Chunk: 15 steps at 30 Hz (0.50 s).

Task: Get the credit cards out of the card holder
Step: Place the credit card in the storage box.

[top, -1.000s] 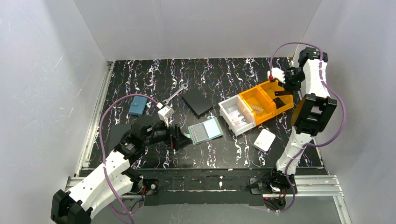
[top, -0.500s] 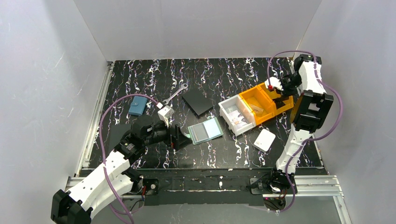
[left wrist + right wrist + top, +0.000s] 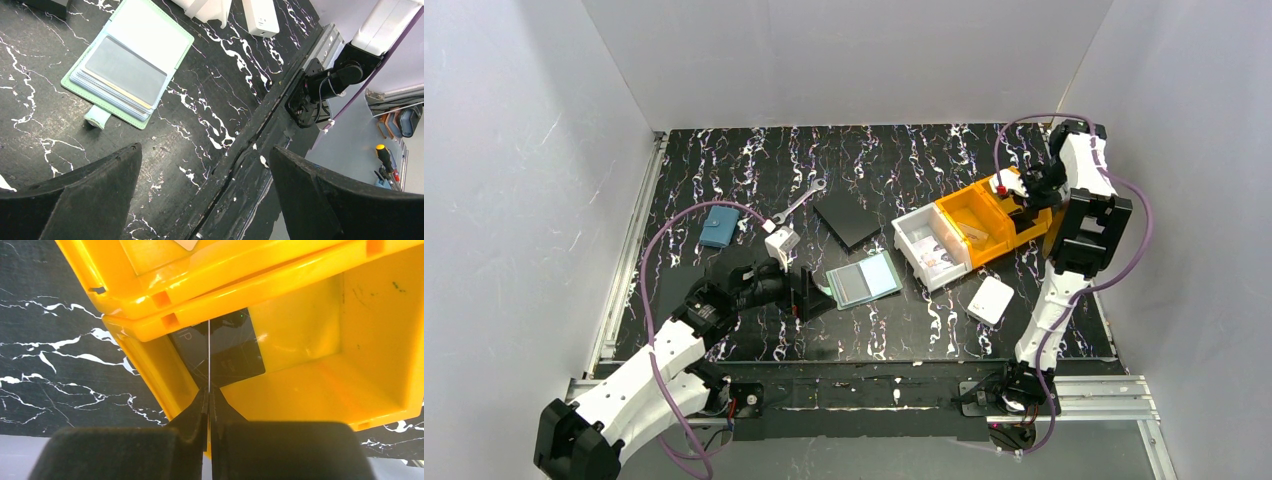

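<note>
The left tool (image 3: 204, 150) stands wide open with nothing between its fingers (image 3: 95, 190). It hangs low over the table (image 3: 904, 160), just beside the card holder (image 3: 127, 65), and in the wrist view it does not touch it. The card holder lies opened flat on the table, mint-green cover down, near the middle of the front half. Its small closing tab points toward the left tool (image 3: 809, 295). Credit cards (image 3: 117, 90) sit stacked in the pockets of one inner panel, with a tan edge showing under a grey face. The other panel is plain and pale.

The right tool (image 3: 208, 392) is pinched almost fully together at the far right of the table, reaching into a yellow bin (image 3: 310, 385). A hair-thin pale line runs straight up from between its fingertips, which looks like a thin card (image 3: 208, 355) seen edge-on and gripped at its lower end. Below it a dark card (image 3: 235, 350) lies flat on the bin floor. From above, the right tool (image 3: 1024, 195) sits over the yellow bin (image 3: 969, 215), well apart from the card holder (image 3: 862, 280). A white bin (image 3: 919, 235) stands between them
</note>
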Available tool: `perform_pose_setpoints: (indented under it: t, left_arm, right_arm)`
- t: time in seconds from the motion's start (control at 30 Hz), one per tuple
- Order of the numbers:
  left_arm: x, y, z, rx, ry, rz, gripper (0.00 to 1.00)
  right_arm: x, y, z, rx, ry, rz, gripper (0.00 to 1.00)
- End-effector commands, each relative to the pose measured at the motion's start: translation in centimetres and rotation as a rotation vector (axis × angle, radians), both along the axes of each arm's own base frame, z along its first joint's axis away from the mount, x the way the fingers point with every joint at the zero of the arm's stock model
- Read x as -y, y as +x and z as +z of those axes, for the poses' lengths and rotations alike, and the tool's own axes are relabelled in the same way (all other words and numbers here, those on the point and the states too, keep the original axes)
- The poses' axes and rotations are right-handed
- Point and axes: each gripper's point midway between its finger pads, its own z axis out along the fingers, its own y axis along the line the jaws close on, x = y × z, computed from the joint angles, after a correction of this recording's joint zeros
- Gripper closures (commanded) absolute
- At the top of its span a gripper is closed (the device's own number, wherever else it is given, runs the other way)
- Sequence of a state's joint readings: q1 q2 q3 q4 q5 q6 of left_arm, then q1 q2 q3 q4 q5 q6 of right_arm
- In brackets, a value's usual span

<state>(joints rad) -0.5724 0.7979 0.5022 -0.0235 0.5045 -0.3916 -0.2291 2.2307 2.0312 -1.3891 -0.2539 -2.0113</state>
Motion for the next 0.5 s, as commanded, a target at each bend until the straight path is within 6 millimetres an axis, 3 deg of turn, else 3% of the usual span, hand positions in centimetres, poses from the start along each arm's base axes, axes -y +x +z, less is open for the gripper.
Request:
perform_pose_setpoints:
  t: [0.0, 0.27, 0.47]
  left_arm:
    - [0.2, 0.5, 1.0, 0.035, -0.009, -0.003, 0.02]
    - [0.2, 0.5, 0.8, 0.022, -0.012, -0.001, 0.02]
    - [0.3, 0.4, 0.9, 0.017, -0.018, -0.001, 0.02]
  right_arm:
    - [0.2, 0.4, -0.5, -0.022, 0.002, -0.007, 0.91]
    - [0.5, 1.8, -0.2, 0.035, -0.007, -0.018, 0.76]
    - [0.4, 4.1, 1.2, 0.152, 0.005, -0.08, 0.69]
